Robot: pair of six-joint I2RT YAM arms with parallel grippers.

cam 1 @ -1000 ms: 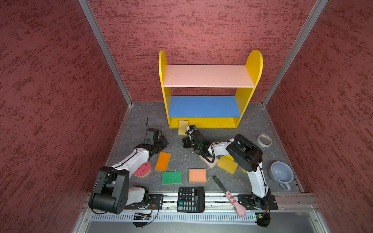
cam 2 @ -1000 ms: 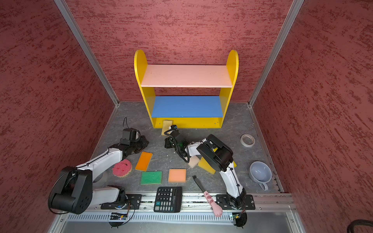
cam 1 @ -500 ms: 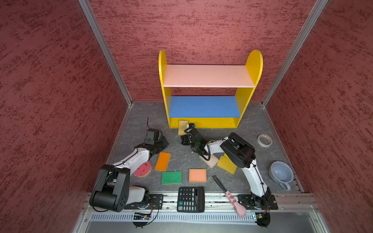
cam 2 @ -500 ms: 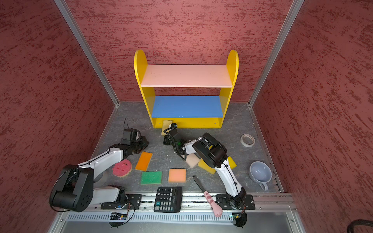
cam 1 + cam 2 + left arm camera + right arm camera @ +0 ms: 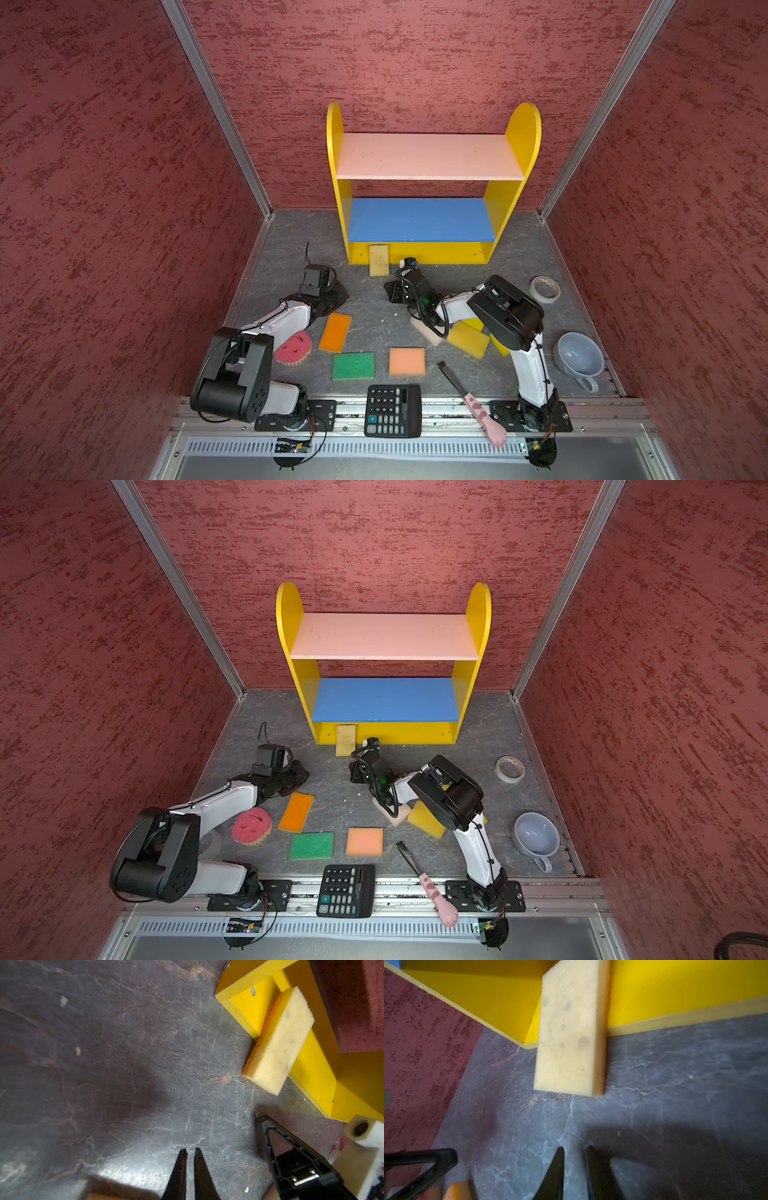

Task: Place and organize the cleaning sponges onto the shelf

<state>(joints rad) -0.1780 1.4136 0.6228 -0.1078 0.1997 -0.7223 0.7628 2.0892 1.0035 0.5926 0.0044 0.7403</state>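
The shelf [image 5: 334, 137] stands at the back, its pink and blue boards bare. A cream sponge [image 5: 379, 260] [image 5: 571, 1030] leans against its yellow bottom board. Orange [image 5: 335, 332], green [image 5: 353, 365], peach [image 5: 407, 362], round pink [image 5: 293, 348] and yellow [image 5: 467, 340] sponges lie on the floor. My left gripper [image 5: 338, 297] [image 5: 190, 1152] hovers low above the orange sponge's far end, fingers slightly parted and empty. My right gripper [image 5: 390, 291] [image 5: 575, 1149] sits just in front of the cream sponge, open and empty.
A black calculator [image 5: 392, 409] and a pink-handled brush [image 5: 473, 399] lie at the front edge. A grey cup [image 5: 579, 361] and a tape roll [image 5: 544, 289] sit at the right. A pale sponge [image 5: 426, 332] lies partly under the right arm.
The right arm's elbow swung left and back right, while its gripper stayed near the cream sponge. The left arm has barely moved.
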